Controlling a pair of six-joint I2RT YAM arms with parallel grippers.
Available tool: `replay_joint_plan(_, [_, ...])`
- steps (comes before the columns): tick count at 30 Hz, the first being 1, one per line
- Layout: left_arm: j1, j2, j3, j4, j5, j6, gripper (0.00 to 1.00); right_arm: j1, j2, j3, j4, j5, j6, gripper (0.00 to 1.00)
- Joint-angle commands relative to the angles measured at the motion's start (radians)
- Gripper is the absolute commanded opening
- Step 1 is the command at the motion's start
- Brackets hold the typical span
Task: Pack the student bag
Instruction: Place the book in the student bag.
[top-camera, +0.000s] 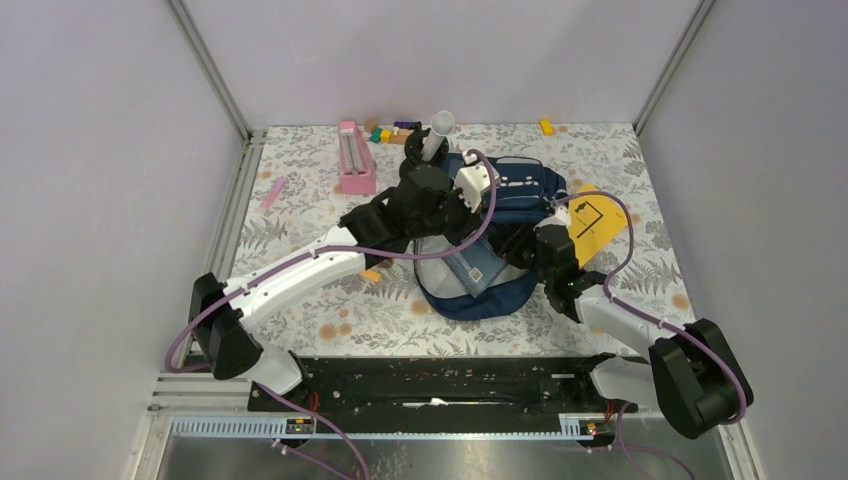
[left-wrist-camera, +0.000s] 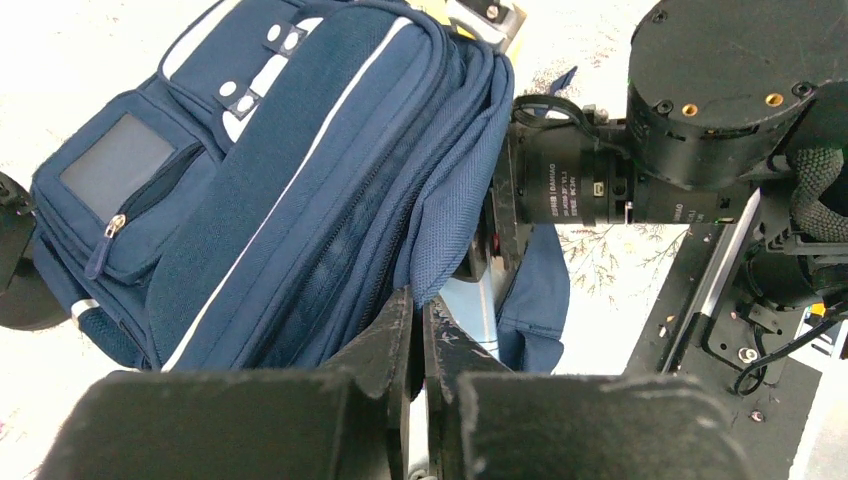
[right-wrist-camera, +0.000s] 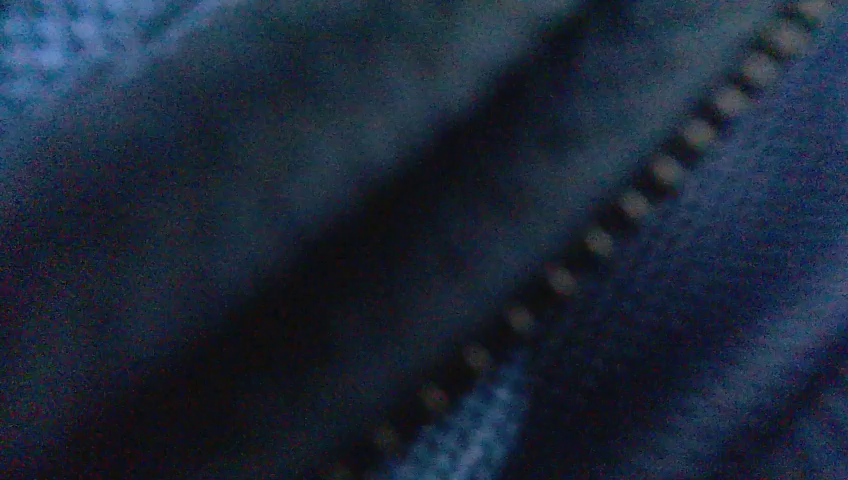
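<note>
Two arms reach in from the near edge of the flowered surface (top-camera: 400, 320) and meet at the bag. Far left lies a pink stick (top-camera: 273, 192), well apart from everything else. Next, along the far edge, a pink box (top-camera: 355, 160) sits just beside a few small coloured blocks (top-camera: 385, 132) and an upright white tube (top-camera: 438, 130). The left arm (top-camera: 300, 270) slants across to the bag's left side. The left claw (left-wrist-camera: 418, 318) has its fingers pressed together with only a thin slit between them. A fold of navy cloth comes down right to the tips, though I cannot tell whether it is nipped. The bag (top-camera: 515, 190) lies mid-surface, a little right of centre, with its front pockets and thin light stripe facing up at the far end. Its mouth gapes toward the near side, showing pale lining and a pale blue flat thing (top-camera: 468, 270) inside. The right claw (top-camera: 532, 240) sits against the bag's right side. Its own camera shows only blurred navy cloth and a row of zip teeth, so I cannot tell whether its fingers are apart or together. A yellow sheet (top-camera: 600, 225) lies just right of the bag, and a yellow block (top-camera: 546, 126) lies at the far edge.
</note>
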Motion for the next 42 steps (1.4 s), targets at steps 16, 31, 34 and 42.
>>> replay_joint_plan(16, [-0.004,-0.081,-0.014,0.139,0.058,-0.051,0.0,0.04,-0.421,-0.252,-0.075,0.2,-0.044,0.84])
replay_joint_plan(31, [-0.003,-0.083,-0.011,0.128,0.059,-0.047,0.0,0.112,-0.291,-0.21,-0.204,0.339,0.133,0.73])
replay_joint_plan(34, [-0.003,-0.087,-0.011,0.126,0.055,-0.043,0.0,0.134,-0.292,-0.233,-0.156,0.354,0.143,0.69])
replay_joint_plan(42, [-0.003,-0.081,-0.009,0.122,0.053,-0.039,0.0,0.133,-0.061,-0.18,0.149,0.401,0.004,0.5])
